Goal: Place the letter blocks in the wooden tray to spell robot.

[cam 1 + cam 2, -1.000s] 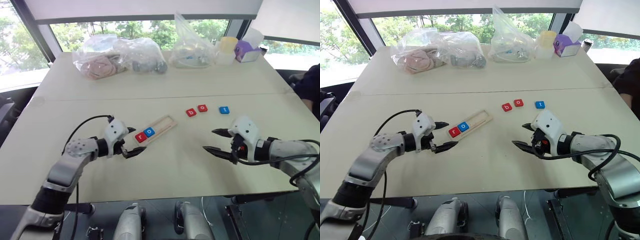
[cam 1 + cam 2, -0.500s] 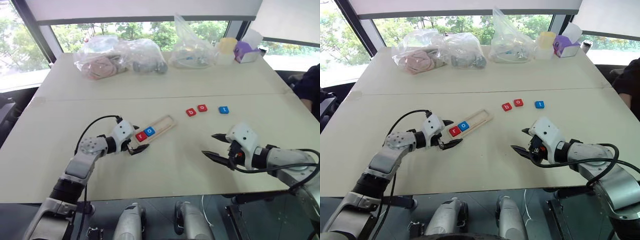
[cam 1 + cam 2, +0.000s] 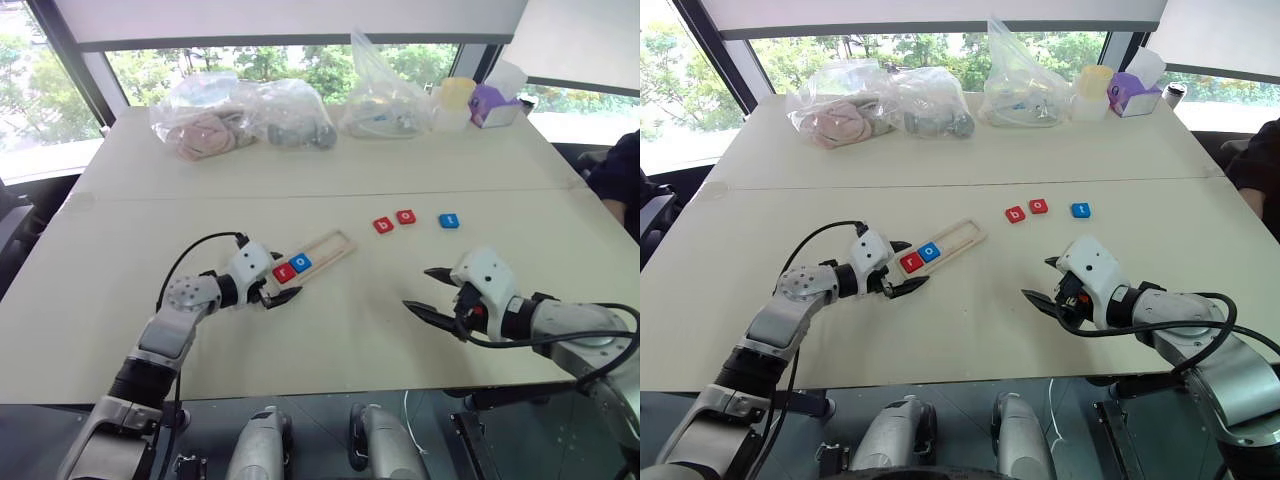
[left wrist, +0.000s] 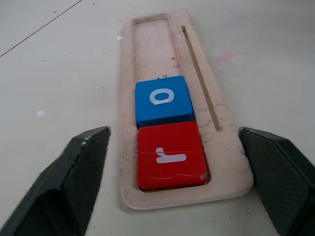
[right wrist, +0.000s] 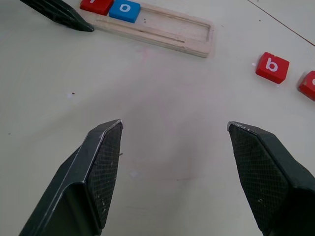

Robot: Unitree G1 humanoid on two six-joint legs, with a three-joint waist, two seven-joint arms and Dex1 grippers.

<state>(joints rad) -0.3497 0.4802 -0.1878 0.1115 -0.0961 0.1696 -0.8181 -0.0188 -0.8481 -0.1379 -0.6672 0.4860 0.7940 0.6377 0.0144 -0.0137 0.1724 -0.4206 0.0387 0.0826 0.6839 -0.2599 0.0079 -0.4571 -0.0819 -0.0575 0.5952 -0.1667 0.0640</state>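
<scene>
Two tiles sit in the wooden tray [image 4: 224,147]: red r block [image 4: 170,155] at the end nearest the left gripper [image 4: 179,189], blue o block [image 4: 163,100] touching it right behind; rest of tray bare. Left gripper's fingers stand apart, one each side of the tray's near end, not clamped on it. Tray lies at an angle on the table [image 3: 330,160]. Red b block [image 3: 382,225], red o block [image 3: 405,216] and blue t block [image 3: 449,221] lie loose in a row beyond the tray, b & o close together, t a bit apart. Right gripper [image 3: 430,292] hovers over bare table, fingers spread, holding nothing. Plastic bags [image 3: 240,110] & containers [image 3: 458,98] along far edge.
</scene>
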